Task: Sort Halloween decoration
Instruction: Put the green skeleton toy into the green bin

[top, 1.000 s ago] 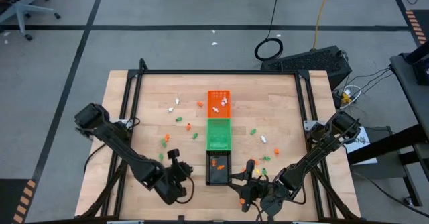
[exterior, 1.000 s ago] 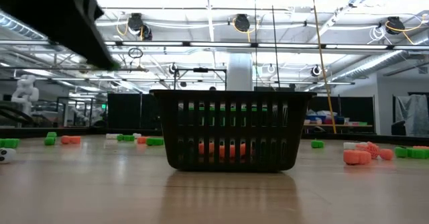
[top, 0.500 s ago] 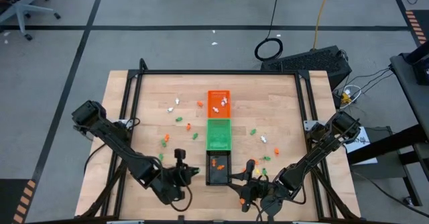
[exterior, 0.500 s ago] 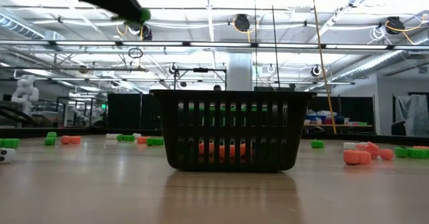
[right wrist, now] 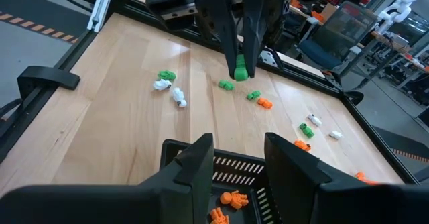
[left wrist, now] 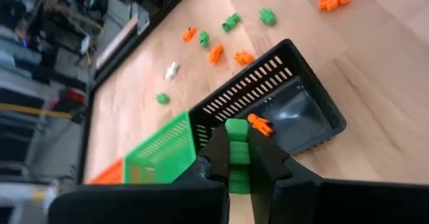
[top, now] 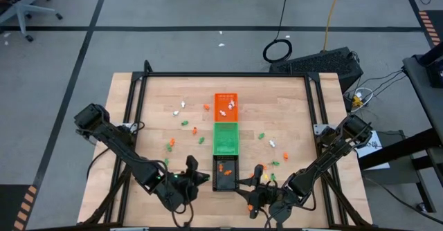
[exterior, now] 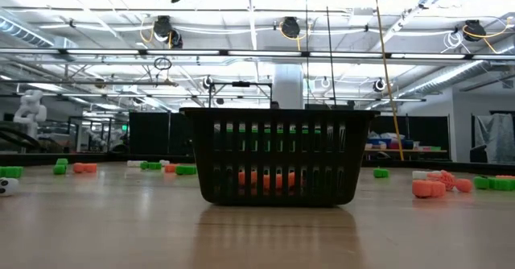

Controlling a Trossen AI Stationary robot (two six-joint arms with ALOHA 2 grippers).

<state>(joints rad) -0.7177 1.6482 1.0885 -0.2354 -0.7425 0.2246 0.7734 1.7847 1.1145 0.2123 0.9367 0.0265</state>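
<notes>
My left jaws pinch a green trinket above the near edge of the black tray, which holds orange trinkets. My right jaws hang open and empty over the tray's other side. More trinkets lie scattered on the table around the green tray and orange tray.

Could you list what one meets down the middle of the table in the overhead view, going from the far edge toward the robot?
Orange tray → green tray → black tray with orange trinkets inside. The left gripper, shut on a green trinket, and the open right gripper flank the black tray.
</notes>
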